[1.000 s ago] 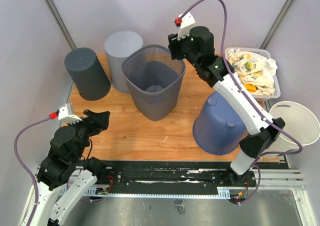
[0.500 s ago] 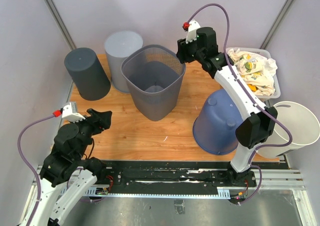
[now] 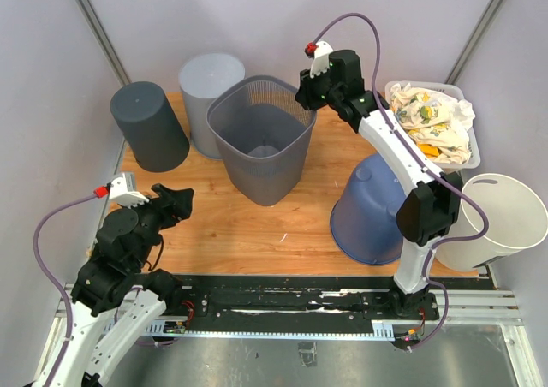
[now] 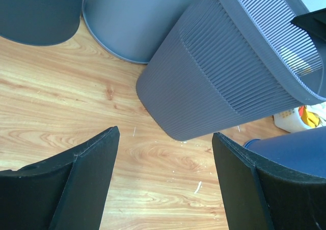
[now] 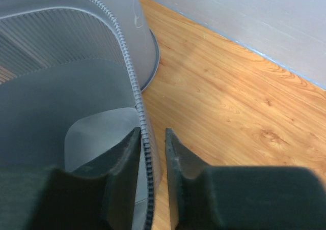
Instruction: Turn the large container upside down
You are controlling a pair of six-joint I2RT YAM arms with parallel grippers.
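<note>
Both my right fingers [image 5: 122, 161] have narrowed astride the basket [image 3: 276, 177] rim at 2 o'clock, nearly gripping, ready to tip it; left fingers [image 4: 86, 179] gape empty.

Wooden table [image 3: 224, 226] bears ribbed basket [image 3: 276, 181], pale bin [image 3: 204, 89], dark bin [image 3: 150, 128], blue bin [image 3: 370, 214].

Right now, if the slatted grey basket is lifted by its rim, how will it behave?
Probably light: the basket has thin slatted walls and looks empty. The thin rim may flex under the right pincer straddling it. Tall and tapered, it could swing or tip.
</note>
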